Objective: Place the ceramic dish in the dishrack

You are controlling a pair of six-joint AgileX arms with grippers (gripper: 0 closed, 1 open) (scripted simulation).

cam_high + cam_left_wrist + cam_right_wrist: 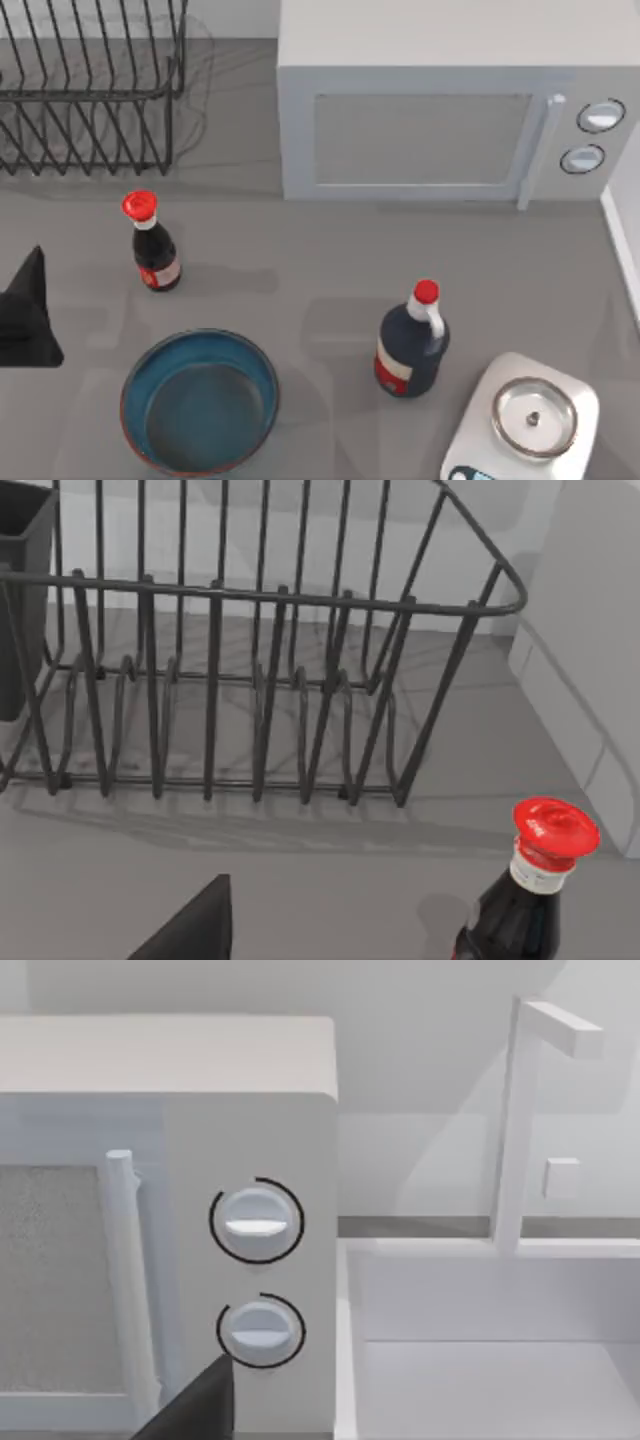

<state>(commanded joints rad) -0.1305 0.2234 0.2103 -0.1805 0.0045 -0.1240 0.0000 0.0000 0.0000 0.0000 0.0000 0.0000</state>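
Teal ceramic dish (pixel 200 415) upright on table (pixel 300 290), near front-left; black wire dishrack (pixel 90 90) well apart at back-left. Left gripper (pixel 25 315) at left edge, finger state impossible to tell.

Grey table (pixel 300 260), white back wall (pixel 300 570)

The left gripper (pixel 28 315) sits at the left edge of the top view as a dark wedge with nothing between its fingers. A dark tip of the right gripper (pixel 195 1410) shows in its own wrist view.
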